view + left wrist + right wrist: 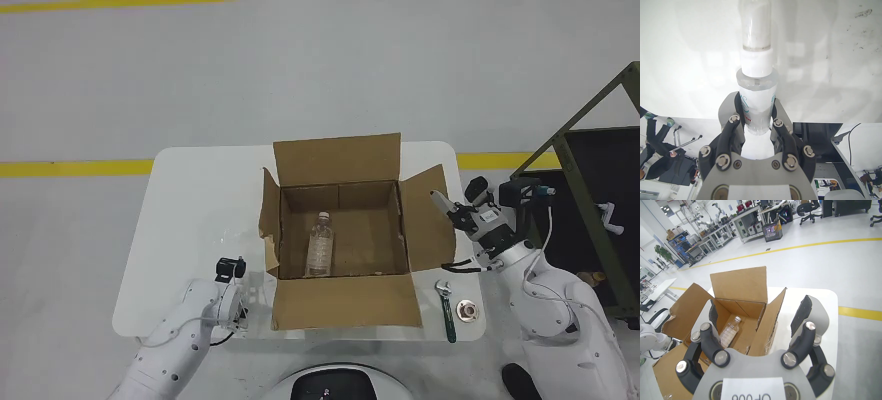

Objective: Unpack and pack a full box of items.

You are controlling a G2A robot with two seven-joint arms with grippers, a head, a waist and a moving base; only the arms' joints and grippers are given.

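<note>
Looks like packing: left gripper [756, 113] clamps clear white-collared plastic bottle [756, 62], top view lower left; right gripper [759, 311] wide open, empty. Next: lift bottle.

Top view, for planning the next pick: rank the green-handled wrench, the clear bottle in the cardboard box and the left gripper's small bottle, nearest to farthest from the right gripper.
From the right gripper:
1. Green-handled metal wrench, near right side.
2. Clear plastic bottle, lying in the brown cardboard box.
3. Small clear bottle, held by the left gripper, far left.
</note>
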